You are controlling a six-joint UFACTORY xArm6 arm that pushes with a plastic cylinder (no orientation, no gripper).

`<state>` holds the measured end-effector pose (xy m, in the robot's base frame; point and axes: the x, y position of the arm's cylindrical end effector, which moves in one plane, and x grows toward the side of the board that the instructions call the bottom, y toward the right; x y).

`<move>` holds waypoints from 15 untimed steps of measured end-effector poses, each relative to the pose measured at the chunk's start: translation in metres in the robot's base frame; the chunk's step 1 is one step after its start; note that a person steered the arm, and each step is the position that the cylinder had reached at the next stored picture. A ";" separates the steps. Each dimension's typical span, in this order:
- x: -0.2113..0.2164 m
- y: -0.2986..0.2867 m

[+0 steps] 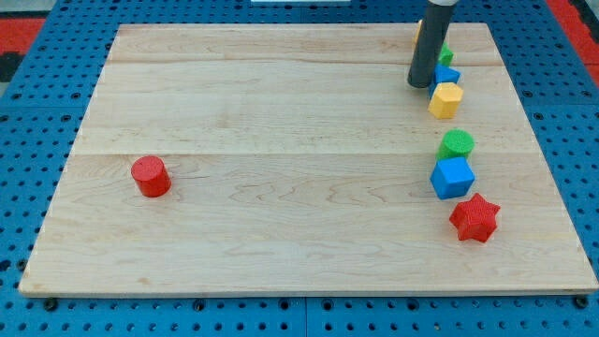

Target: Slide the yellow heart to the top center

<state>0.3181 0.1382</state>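
Note:
My tip (419,85) rests on the board at the upper right, just left of a yellow block (446,98) whose shape looks many-sided, not clearly a heart. A sliver of another yellow block (416,34) shows behind the rod near the top edge; its shape is hidden. A blue block (448,75) and a green block (445,55) sit right of the rod, partly hidden by it. The tip is close to the yellow block; I cannot tell if they touch.
A green cylinder (457,143), a blue cube (452,177) and a red star (474,217) form a column down the view's right. A red cylinder (150,176) stands alone at the left. The wooden board (281,112) lies on a blue pegboard.

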 end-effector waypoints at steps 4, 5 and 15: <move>0.093 -0.389; 0.172 -0.415; 0.075 -0.128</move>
<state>0.3928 0.0106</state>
